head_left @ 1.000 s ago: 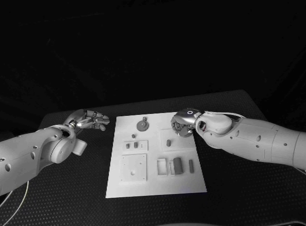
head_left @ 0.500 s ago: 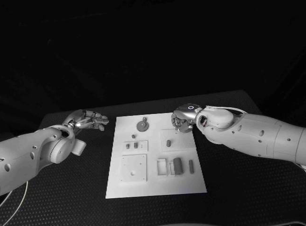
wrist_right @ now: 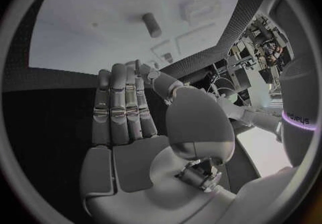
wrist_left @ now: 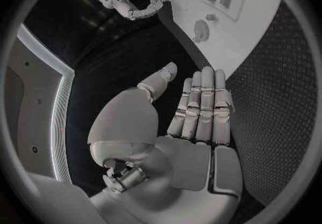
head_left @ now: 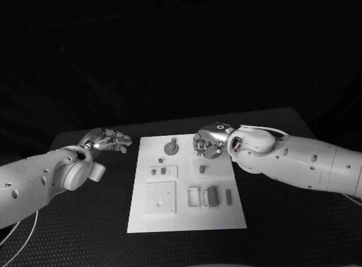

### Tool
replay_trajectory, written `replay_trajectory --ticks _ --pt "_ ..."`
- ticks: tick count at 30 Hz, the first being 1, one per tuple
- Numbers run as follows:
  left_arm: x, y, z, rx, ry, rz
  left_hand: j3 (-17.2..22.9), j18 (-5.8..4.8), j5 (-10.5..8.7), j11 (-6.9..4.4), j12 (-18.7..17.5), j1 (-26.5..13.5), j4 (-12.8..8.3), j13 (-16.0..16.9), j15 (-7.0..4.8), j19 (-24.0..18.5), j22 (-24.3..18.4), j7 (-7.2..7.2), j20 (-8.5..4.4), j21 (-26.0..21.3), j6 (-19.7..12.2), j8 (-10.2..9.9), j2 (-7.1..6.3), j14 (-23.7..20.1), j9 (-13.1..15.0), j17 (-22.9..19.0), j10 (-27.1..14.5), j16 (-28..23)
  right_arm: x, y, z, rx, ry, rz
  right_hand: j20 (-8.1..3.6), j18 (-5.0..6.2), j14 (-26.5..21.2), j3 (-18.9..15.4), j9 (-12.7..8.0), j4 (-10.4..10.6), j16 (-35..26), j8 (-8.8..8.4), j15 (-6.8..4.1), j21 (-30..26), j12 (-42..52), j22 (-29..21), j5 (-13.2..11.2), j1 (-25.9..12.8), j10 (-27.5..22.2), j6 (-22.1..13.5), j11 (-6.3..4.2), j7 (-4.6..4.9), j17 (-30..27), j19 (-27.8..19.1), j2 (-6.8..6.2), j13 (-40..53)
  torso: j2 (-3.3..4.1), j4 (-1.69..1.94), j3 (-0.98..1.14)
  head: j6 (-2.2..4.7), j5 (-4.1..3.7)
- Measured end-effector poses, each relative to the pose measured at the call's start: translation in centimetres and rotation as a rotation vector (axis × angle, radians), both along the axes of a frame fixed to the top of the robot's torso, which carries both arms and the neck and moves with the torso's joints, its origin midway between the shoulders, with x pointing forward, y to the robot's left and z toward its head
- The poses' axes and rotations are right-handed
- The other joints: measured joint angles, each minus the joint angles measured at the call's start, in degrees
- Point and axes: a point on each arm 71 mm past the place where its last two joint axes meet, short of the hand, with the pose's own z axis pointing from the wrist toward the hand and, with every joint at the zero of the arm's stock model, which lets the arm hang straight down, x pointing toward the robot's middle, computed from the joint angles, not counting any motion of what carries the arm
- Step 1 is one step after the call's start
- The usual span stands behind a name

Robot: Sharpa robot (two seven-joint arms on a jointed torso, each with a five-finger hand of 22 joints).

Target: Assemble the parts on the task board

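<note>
Right robot hand (head_left: 208,142) poised over the far part of the white board (head_left: 149,221), fingers straight and close together in the right wrist view, thumb tip against the index fingertip, a small part most likely pinched between them. Left robot hand (head_left: 107,139) off the board's far left corner above the black counter (head_left: 293,233), fingers likewise straight and side by side, holding nothing.

Small parts spread across the board: a round disc (head_left: 170,148) at the far end just beside the right fingers, a short peg (head_left: 201,168) nearer the middle, a row of blocks (head_left: 210,195) closer in.

Probably carrying a part already picked up; cannot tell which. Best to settle on one spot for it, come down straight over that spot, and open thumb and fingers only enough to let it go. Worth keeping the other fingers lifted clear of neighbouring pieces, and leaving the left parked off the board or bracing its edge against sliding.
</note>
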Motion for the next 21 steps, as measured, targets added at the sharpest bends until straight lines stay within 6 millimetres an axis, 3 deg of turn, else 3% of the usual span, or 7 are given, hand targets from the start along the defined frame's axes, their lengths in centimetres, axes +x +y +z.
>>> replay_trajectory --ticks 10,17,21 --pt "0.1 0.0 0.1 -0.011 -0.001 0.013 0.00 0.00 0.00 0.00 0.00 0.00 0.00 0.00 0.00 0.00 -0.06 0.00 0.00 0.00 0.00 0.00 0.00 0.00 0.00 0.05 0.00 0.00 -1.5 5.1 0.5 0.042 -0.015 0.117 0.00 0.00 0.00 0.07 -0.09 0.07 0.00 -0.11 0.01 0.00 0.00 0.06 0.00 0.09 -0.01 -0.04 0.00 0.03 0.05 0.00 0.08 -0.01 -0.06 -0.01 -0.07 -0.67 2.72" --pt "0.4 -0.2 0.9 -0.020 -0.012 0.013 0.00 0.00 0.00 0.00 0.00 0.00 0.00 0.00 0.00 0.00 -0.18 0.00 0.00 0.00 0.00 0.24 0.00 0.00 0.00 0.10 0.00 0.00 -2.9 7.8 -1.5 0.002 -0.002 0.191 -0.21 -0.04 -0.02 0.07 -0.17 0.07 0.00 0.06 0.02 0.00 0.00 0.09 -0.01 0.17 -0.01 -0.07 0.00 0.01 0.05 0.21 0.16 0.04 -0.09 0.00 -0.11 -0.97 4.44" --pt "0.4 -0.3 0.9 -0.025 -0.012 0.012 0.00 0.00 0.00 0.00 0.00 0.00 0.00 0.01 0.00 0.00 -0.24 0.00 0.00 0.00 0.00 0.24 0.00 0.00 0.01 0.11 0.00 0.00 -3.4 8.8 -2.4 -0.019 0.002 0.219 -0.21 -0.06 -0.07 0.16 -0.15 -0.03 0.00 0.06 0.07 0.00 -0.01 0.09 -0.01 0.24 -0.02 -0.21 0.00 0.02 0.04 0.21 0.24 0.05 -0.09 0.00 -0.11 -1.03 4.88"
